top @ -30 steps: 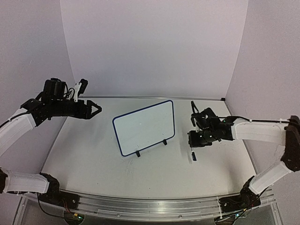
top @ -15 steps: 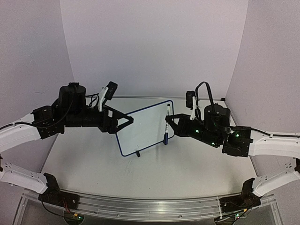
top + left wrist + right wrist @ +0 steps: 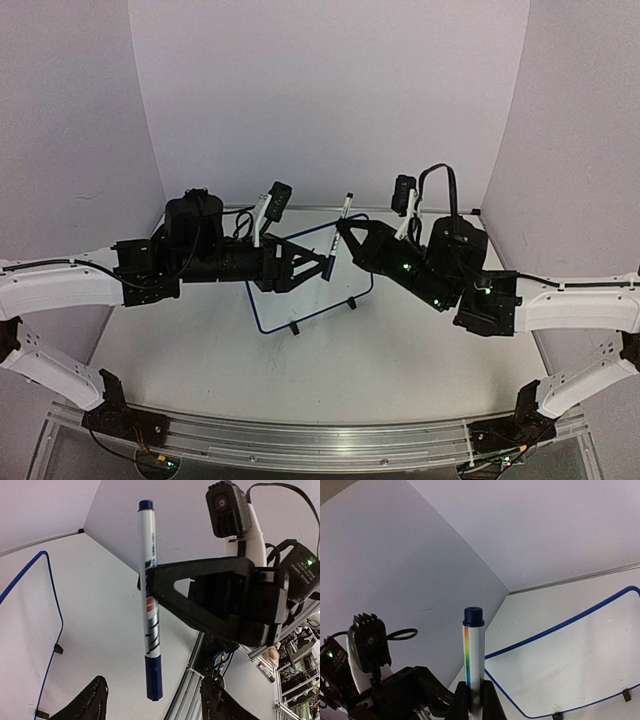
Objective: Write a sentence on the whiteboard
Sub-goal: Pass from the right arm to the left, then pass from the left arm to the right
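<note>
The whiteboard (image 3: 305, 303) stands tilted on its black feet at mid-table, blank, with no sentence on it; it also shows in the left wrist view (image 3: 25, 640) and the right wrist view (image 3: 580, 665). My right gripper (image 3: 343, 229) is shut on a white marker (image 3: 338, 240) with a blue cap and holds it in the air in front of the board. In the right wrist view the marker (image 3: 474, 650) rises from between my fingers (image 3: 462, 702). My left gripper (image 3: 322, 264) is open, with the marker's capped end (image 3: 154, 677) just above the gap between its fingers (image 3: 92, 702).
The two arms meet above the board and hide its upper part. The table's back edge (image 3: 300, 208) meets the white walls. An aluminium rail (image 3: 300, 440) runs along the near edge.
Both arms have swung inward and up over the board. The right gripper has lifted the marker from the table and brought it to the open left gripper.
</note>
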Tool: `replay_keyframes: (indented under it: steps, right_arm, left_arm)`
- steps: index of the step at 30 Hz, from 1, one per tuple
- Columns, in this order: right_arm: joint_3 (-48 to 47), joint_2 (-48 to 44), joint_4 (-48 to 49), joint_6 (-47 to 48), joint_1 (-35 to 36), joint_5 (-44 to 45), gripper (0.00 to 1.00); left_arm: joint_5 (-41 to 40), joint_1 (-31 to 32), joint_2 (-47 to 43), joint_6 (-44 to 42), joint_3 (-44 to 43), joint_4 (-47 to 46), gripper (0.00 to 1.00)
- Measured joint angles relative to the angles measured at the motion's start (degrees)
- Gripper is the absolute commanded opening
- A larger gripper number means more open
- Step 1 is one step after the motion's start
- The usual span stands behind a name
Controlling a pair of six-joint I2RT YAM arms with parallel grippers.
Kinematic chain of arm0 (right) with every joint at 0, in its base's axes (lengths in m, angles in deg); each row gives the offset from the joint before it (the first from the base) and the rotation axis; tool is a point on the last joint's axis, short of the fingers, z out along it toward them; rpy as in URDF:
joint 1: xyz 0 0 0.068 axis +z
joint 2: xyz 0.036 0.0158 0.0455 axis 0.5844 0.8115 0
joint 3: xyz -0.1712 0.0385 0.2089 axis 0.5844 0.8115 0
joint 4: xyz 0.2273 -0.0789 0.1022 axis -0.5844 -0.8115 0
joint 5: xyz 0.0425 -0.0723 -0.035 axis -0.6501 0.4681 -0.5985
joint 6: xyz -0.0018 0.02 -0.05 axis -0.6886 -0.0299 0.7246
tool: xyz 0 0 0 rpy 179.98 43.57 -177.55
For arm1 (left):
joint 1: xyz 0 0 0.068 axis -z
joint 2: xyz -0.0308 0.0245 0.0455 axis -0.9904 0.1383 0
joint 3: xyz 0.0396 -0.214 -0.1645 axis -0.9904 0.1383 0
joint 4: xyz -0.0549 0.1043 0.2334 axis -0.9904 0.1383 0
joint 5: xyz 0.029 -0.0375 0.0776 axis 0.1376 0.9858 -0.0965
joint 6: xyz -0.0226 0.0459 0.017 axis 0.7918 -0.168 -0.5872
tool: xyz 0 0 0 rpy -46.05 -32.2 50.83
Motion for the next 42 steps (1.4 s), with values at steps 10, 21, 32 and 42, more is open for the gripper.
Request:
replay_keyframes:
  steps: [10,21,32,42]
  right_arm:
    - [-1.1,0.4,2.2,-1.2,0.0,1.5,0.0]
    - [-1.3,1.7,2.8,-1.8,0.0,1.7,0.0]
    - [-1.6,0.2,-4.7,-1.8,0.0,2.8,0.42]
    - [-6.3,-11.5,-32.0,4.1,-1.2,4.9,0.72]
  left_arm:
    - [1.8,0.0,3.3,1.0,0.0,-1.9,0.46]
    - [3.5,0.0,5.0,2.0,0.0,-3.8,0.05]
    - [1.6,0.1,5.2,1.4,0.0,-0.6,0.0]
    - [4.6,-2.4,4.0,-8.7,-4.6,19.3,0.0]
